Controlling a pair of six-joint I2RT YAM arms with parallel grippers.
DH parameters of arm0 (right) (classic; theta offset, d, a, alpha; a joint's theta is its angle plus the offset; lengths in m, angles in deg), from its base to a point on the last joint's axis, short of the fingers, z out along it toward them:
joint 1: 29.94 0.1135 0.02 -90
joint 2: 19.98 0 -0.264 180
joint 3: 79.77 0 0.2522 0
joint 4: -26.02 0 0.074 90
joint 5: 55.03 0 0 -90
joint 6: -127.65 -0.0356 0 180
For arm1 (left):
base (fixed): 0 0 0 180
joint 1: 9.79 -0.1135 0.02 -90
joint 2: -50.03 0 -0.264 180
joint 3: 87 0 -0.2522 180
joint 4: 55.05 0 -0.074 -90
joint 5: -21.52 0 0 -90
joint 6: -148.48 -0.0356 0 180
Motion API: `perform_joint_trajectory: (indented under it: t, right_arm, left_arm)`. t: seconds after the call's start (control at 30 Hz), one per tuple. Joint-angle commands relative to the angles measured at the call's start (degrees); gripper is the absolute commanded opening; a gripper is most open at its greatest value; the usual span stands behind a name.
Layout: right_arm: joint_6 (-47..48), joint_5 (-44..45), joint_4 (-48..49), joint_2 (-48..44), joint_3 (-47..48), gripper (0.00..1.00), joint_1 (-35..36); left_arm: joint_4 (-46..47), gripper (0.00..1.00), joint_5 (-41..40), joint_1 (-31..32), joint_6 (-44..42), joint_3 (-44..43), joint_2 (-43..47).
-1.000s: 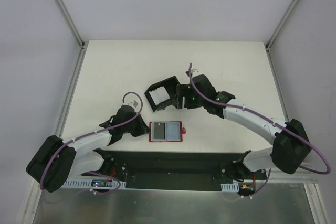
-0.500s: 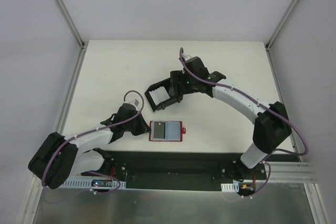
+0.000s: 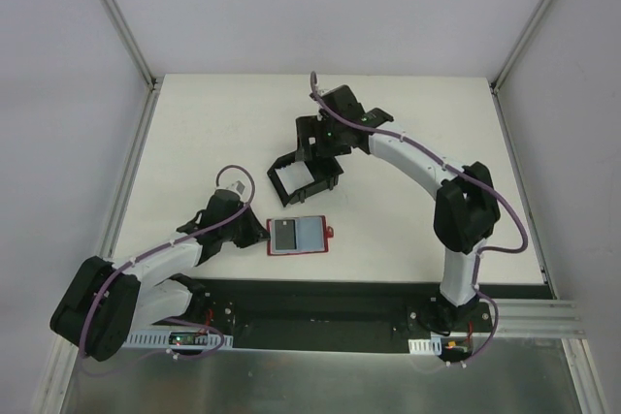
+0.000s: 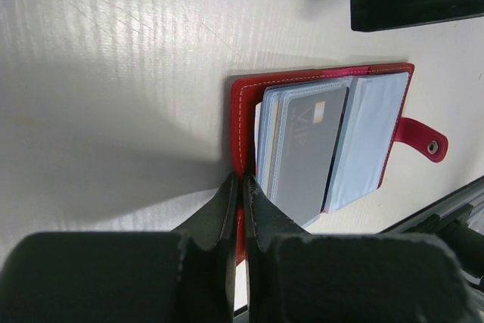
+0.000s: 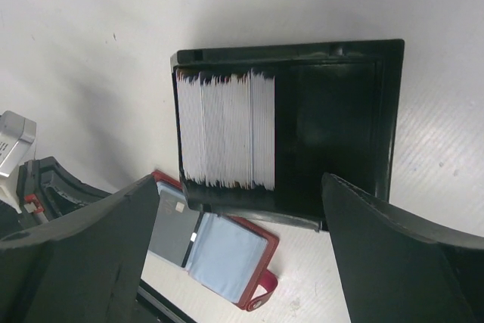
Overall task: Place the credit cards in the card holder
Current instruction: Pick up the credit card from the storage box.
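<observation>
Box [image 5: 333, 126]: black, rectangular, with low walls; it lies flat near the middle of the table, a little toward 9 o'clock.
Table [image 3: 213, 133]: white, matte top, with light scratches in the wrist views.
Base plate [image 3: 320, 302]: black, long strip along the table edge at 6 o'clock.
Metal sheet [image 3: 320, 375]: grey, below the base plate, also at 6 o'clock.
Frame posts [image 3: 116, 16]: silver bars, rising from the table corners at 10 and 2 o'clock.
Walls [image 3: 320, 7]: plain pale grey, at 9, 12 and 3 o'clock.

White arm links [image 3: 408, 154], black joints [image 3: 464, 208], purple cables [image 3: 236, 170]; left claw [image 4: 240, 181], right claw [image 5: 238, 181] black.
</observation>
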Motion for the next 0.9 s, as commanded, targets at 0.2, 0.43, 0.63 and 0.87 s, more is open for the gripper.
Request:
perform_joint_trajectory:
  t: [0.2,0.43,0.63,0.87]
  right_arm:
    - [2.64,-4.89,-6.21,8.68,10.20,0.93,-0.29]
    - [2.20,-5.78,-6.66,13.69,13.55,0.94,-0.38]
    - [1.24,-8.41,-6.04,16.94,15.22,0.94,-0.38]
    - [0.09,-11.92,-5.69,20.20,15.40,0.94,-0.29]
  left_arm:
    - [-2.48,0.00,-0.14,-1.85,-2.60,1.59,1.57]
    - [-2.48,0.00,-0.05,-1.85,-2.42,1.86,1.92]
    - [-2.48,0.00,-0.05,-1.94,-2.68,1.86,2.01]
    - [-2.48,0.00,0.30,-1.94,-2.77,2.03,1.83]
